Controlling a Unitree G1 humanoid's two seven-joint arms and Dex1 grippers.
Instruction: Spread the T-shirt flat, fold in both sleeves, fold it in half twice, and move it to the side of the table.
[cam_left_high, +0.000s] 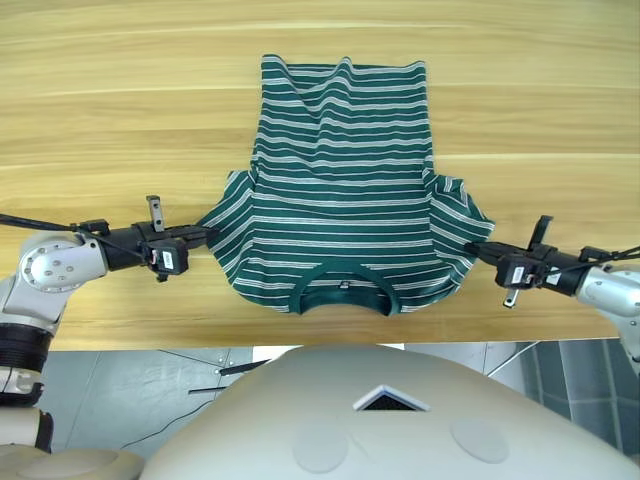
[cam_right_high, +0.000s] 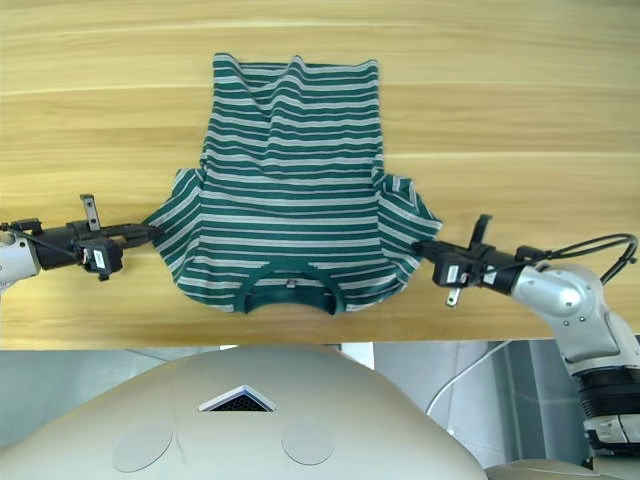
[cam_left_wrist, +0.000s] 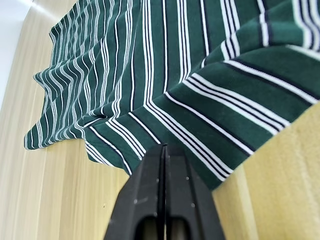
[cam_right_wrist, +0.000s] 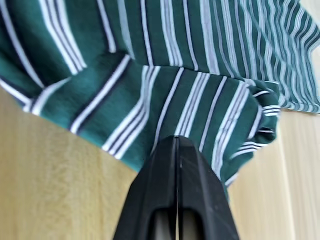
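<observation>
Left gripper (cam_left_high: 207, 235) and right gripper (cam_left_high: 471, 248) pressed together at T-shirt (cam_left_high: 340, 180) sleeve hems; bite looks thin, hem may slip on pull.

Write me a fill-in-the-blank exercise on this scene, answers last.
The green, white-striped fabric T-shirt lies on a light ____ table. Its collar faces ____ the robot. The left gripper and right gripper are each over a ____ with shut jaws.
Answers: wooden; toward; sleeve.

Pale wood-grain table (cam_left_high: 100, 90), grey floor (cam_left_high: 110, 385) below its near edge
</observation>
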